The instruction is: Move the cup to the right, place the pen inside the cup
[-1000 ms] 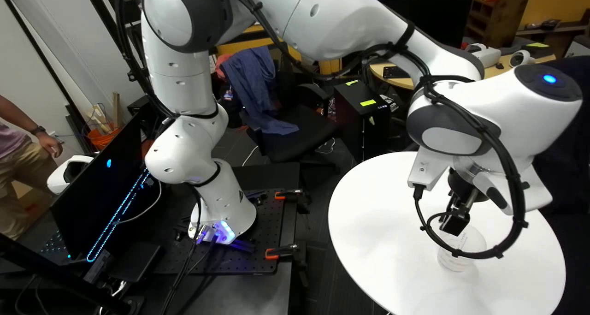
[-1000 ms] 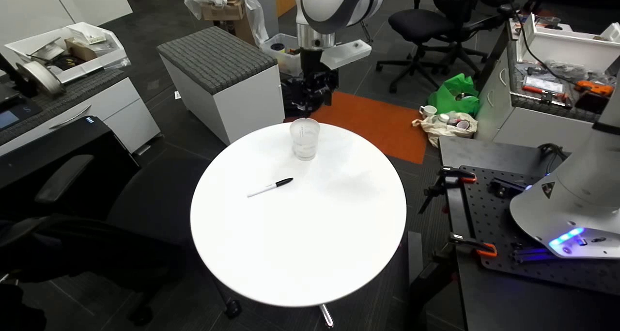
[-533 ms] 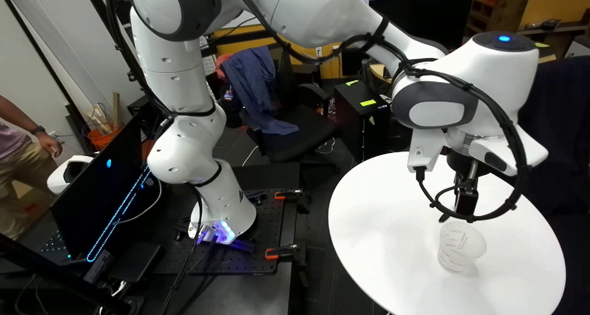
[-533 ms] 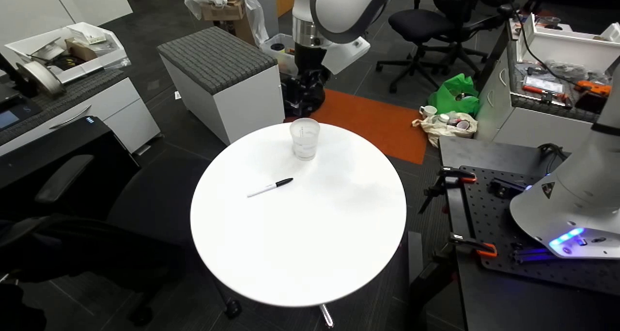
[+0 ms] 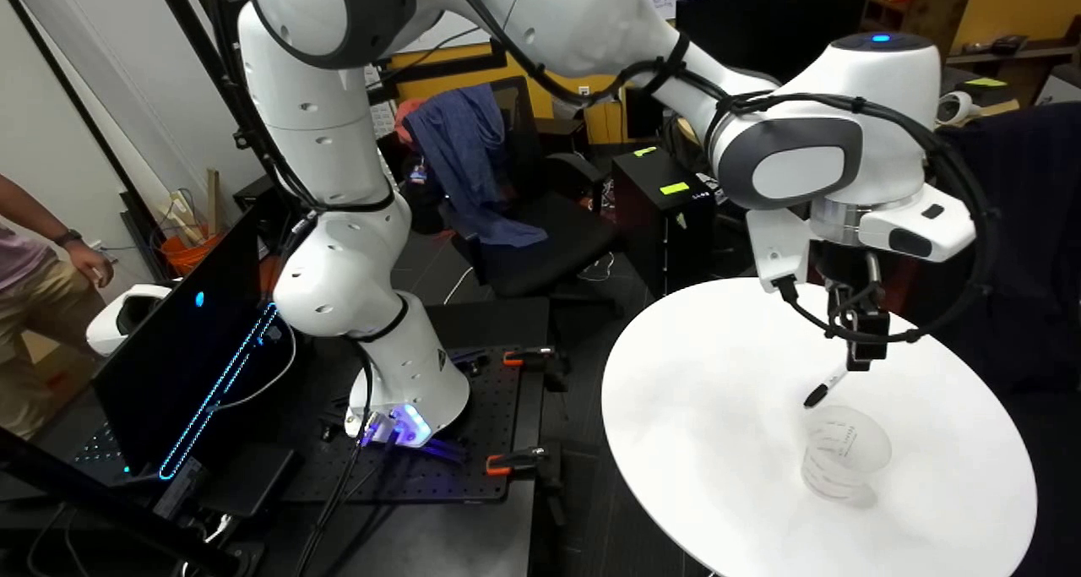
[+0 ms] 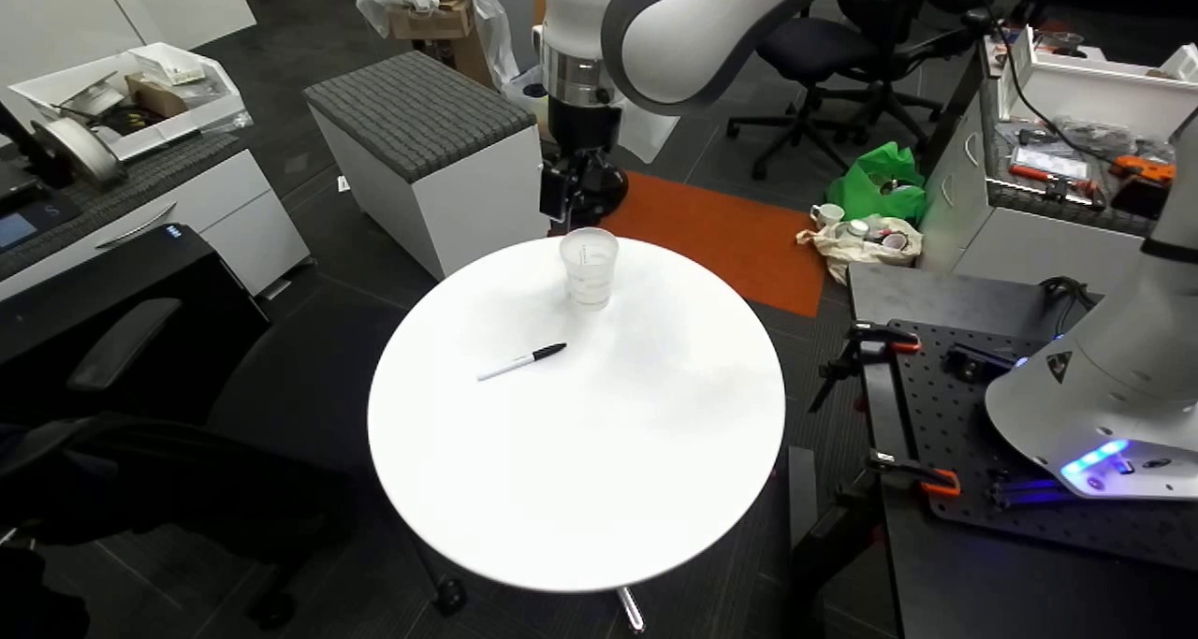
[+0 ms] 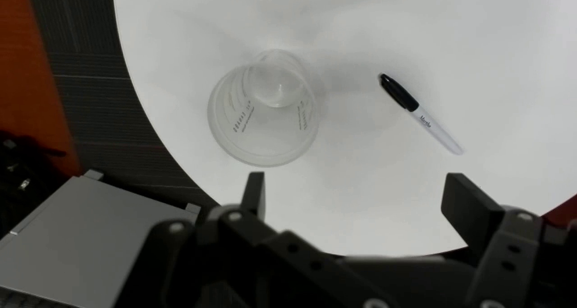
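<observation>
- Robotiq gripper (image 7: 356, 181): jaws spread wide, nothing between them; hangs above table height near the cup, no contact visible.
- Change: Panda wrist (image 5: 887, 155) goes from tilted to about upright over the last second; gripper shifts off the cup in that exterior view, uncovering the rim and part of the pen. Reads as re-posing, not handling. Upright wrist probably suits a top-down pick; target, cup or pen, unclear.
- Clear plastic cup (image 7: 265, 114): upright, mouth up, printed marks, near the table edge; same spot as a second ago. Move-right step: can't tell if done or pending. Looks light, so a low bump could tip it.
- Black-capped marker pen (image 7: 419, 114): lies flat beside the cup, apart, cap end toward it; also unmoved. Not in the cup, so the placing step is open; likely needs the jaws lined up across the barrel.
- Round white table (image 6: 562, 489): bears cup and pen, unchanged.
- Far: gray-topped cabinet (image 6: 426, 157), orange floor mat (image 6: 711, 237); background, no part in the task.
</observation>
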Robot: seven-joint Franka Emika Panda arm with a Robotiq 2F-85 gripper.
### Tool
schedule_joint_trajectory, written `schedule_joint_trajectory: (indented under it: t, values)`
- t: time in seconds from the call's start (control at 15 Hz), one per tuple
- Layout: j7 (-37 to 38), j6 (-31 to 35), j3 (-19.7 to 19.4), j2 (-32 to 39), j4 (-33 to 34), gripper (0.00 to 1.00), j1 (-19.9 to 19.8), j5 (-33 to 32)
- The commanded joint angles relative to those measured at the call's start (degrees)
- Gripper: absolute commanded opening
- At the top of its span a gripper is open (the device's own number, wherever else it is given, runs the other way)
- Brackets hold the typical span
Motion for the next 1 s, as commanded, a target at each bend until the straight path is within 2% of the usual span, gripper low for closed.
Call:
schedule_joint_trajectory:
  t: [0.0,0.67,0.93]
  values:
    - [-3.9,-0.2,1.0,-1.4,-0.6,1.00,0.6,-2.1]
    - [-24.0,-5.2,5.7,1.5,2.7,1.00,0.8,-2.5]
    - [-25.4,-4.2,5.8,5.4,5.3,1.00,1.8,-6.6]
